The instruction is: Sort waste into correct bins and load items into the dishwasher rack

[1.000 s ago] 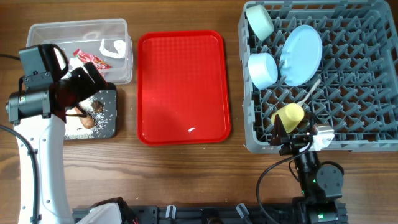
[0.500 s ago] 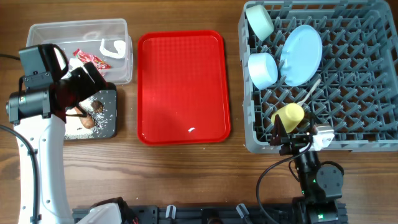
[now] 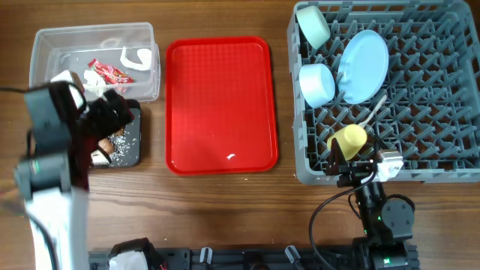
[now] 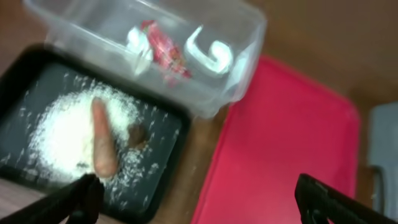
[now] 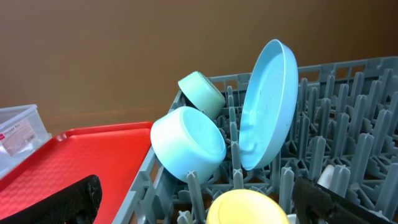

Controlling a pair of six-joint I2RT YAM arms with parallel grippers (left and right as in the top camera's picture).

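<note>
While the right arm waited and the left arm moved, the grey dishwasher rack filled the right side and already held every dish. Left of it lay the flat red tray, bare but for one white speck too small to identify. Further left sat the clear tub. The black tray touched its near side, partly hidden from overhead by the blurred left arm.

In the rack, the pale blue plate stood on edge between pegs, which likely kept it upright. The small pale bowl leaned beside it, and the mint-green bowl sat tilted in the far left corner. The yellow cup rested near the front edge, and the white spoon lay slanted between plate and cup.

The right pincer gaped wide and empty, just in front of the cup. The left pincer, also wide and empty, moved above the black tray.

Waste appeared sorted by kind: red wrapper and white scraps in the tub; rice, carrot-like stick and brown lump in the black tray. Nothing blocked either bin.
</note>
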